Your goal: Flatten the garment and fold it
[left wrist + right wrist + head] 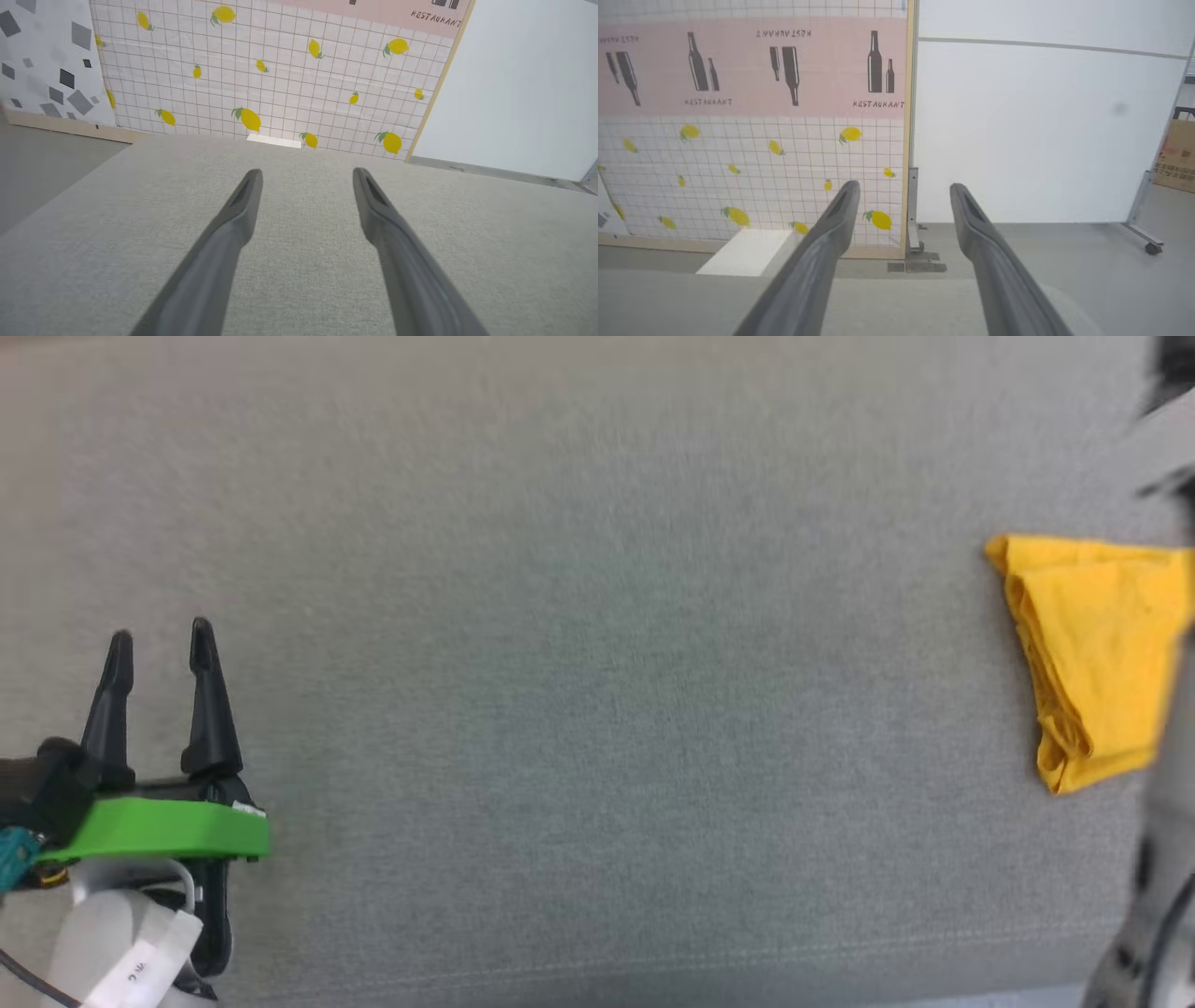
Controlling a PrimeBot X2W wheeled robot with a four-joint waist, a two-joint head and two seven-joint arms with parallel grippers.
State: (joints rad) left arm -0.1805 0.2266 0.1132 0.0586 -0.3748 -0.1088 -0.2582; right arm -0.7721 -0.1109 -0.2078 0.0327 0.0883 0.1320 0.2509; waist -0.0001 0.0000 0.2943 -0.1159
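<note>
**Head view.** The garment (pixel 1097 653) lay at the far right of the grey tabletop (pixel 597 663) as a compact yellow bundle, several layers stacked, with the layered edges facing the middle of the tabletop. A blurred grey shape (pixel 1167 859), likely an arm, crossed the bundle's right side. The left hand (pixel 161 644) sat at the lower left, well apart from the garment, with its fingers apart and nothing between them.

**Left wrist view.** The left hand's fingers stood wide apart over bare tabletop and pointed toward a lemon panel (pixel 280 70) beyond the far edge.

**Right wrist view.** The right hand (pixel 903 189) had its fingers spread and held nothing. It pointed past the tabletop edge toward the lemon panel, a white partition (pixel 1041 130), the floor (pixel 1064 252) and a box (pixel 1176 154) at the right.

**Progress.** In my judgement the folding was done or very nearly so. The garment was reduced to a small layered packet and neither hand gripped it. The stacked edges looked uneven, so a final squaring-up may remain.

**Differences between views.** The head view gave the garment's place and shape. The right wrist view settled the right hand's spacing, which the blur at the head view's edge left unreadable. The wrist views also supplied the room beyond the tabletop.
</note>
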